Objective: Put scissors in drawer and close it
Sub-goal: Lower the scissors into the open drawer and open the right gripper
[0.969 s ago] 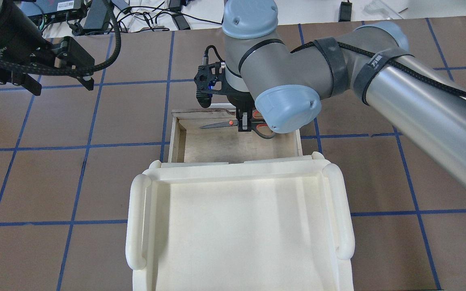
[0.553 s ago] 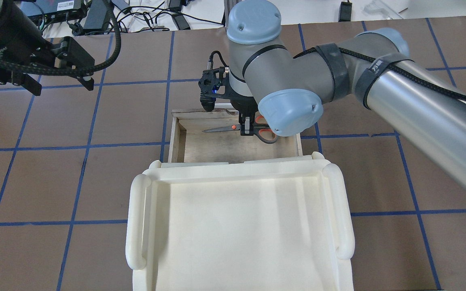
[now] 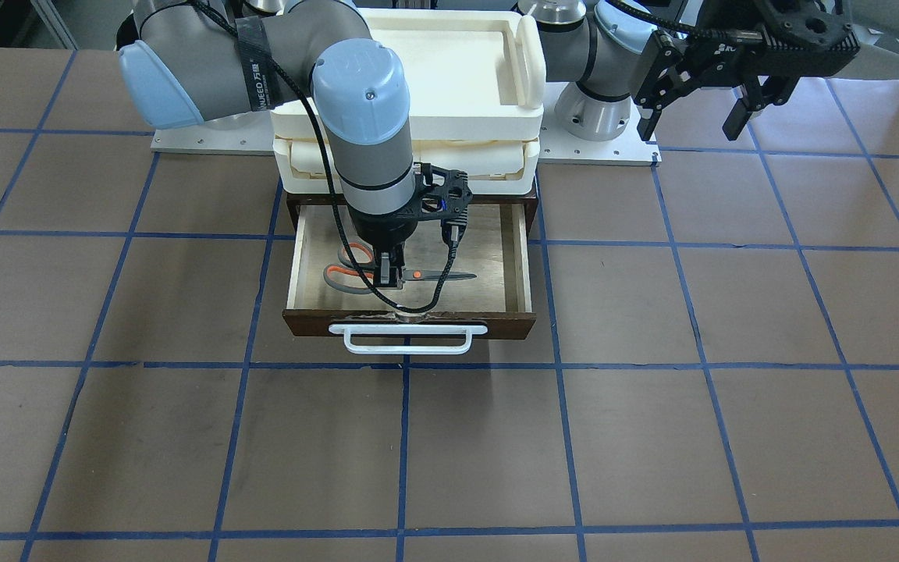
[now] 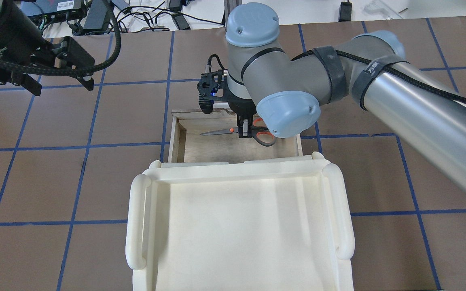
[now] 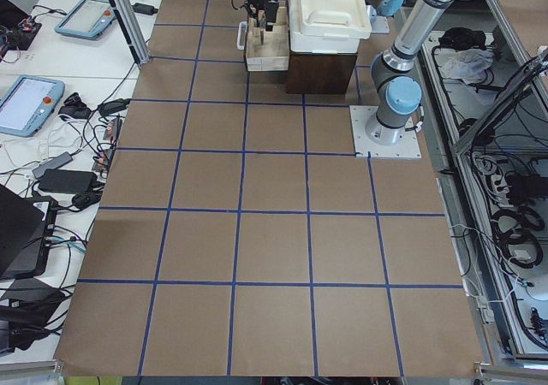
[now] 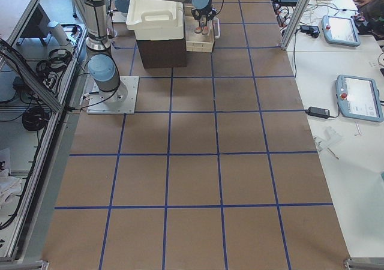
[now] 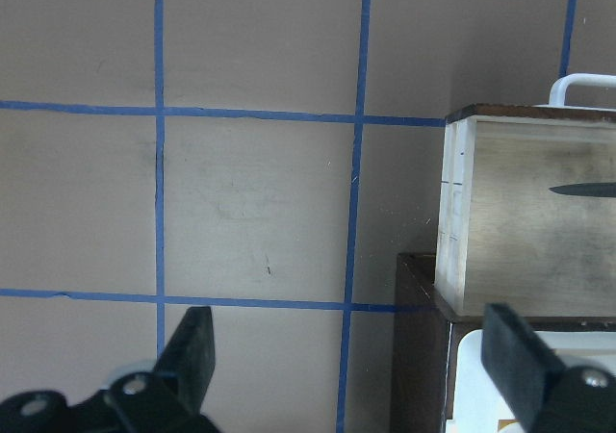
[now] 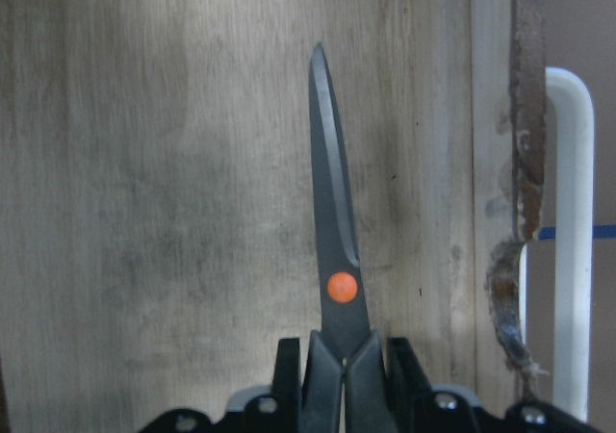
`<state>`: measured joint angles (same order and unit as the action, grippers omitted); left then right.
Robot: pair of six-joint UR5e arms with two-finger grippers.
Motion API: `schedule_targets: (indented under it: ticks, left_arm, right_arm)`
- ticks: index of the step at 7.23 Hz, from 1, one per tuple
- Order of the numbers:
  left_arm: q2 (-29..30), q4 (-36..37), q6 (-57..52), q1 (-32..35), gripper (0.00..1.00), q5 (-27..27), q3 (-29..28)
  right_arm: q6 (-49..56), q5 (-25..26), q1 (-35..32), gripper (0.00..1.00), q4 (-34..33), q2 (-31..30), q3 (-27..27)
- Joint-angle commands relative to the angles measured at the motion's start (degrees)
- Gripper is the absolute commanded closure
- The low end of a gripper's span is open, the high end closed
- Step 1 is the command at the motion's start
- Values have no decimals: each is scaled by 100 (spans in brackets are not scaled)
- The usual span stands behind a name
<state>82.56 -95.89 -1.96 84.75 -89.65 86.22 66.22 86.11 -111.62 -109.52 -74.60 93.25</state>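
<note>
Two-fingered and pointing straight down into the drawer, clamping the scissors with the right gripper, fingertips pressed against the shank just behind the orange pivot dot. Keeping the scissors inside the drawer, over the pale plywood floor and nearer the drawer's front wall than its back, slim dark blades closed and running alongside that front wall, grey and red-orange handle loops pointing toward the drawer's side wall on the robot's right. Not showing clearly whether the blades are touching the drawer floor or hanging just above it. Showing the drawer standing pulled out from under the cream tray unit, chipped dark front edge and white bar handle facing away from the robot. Holding the left gripper well apart from the drawer, off its side on the robot's left and raised over the brown table, jaws spread wide and gripping nothing. Catching the drawer's near corner and one blade tip at the edge of the left wrist view.
</note>
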Motion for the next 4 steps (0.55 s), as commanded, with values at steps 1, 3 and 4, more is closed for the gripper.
schedule_targets:
  ticks: [1,3,4]
  left_arm:
    - [-3,-17,89,42,0,9,17]
    - [-55,70,169,42,0,-44,263]
    - [-117,27,274,42,0,-53,264]
  right_arm:
    - [23,-41,-1,100,18,42,0]
    - [-21,-155,-62,90,35,77,0]
    - [5,-182,-62,65,9,94,0]
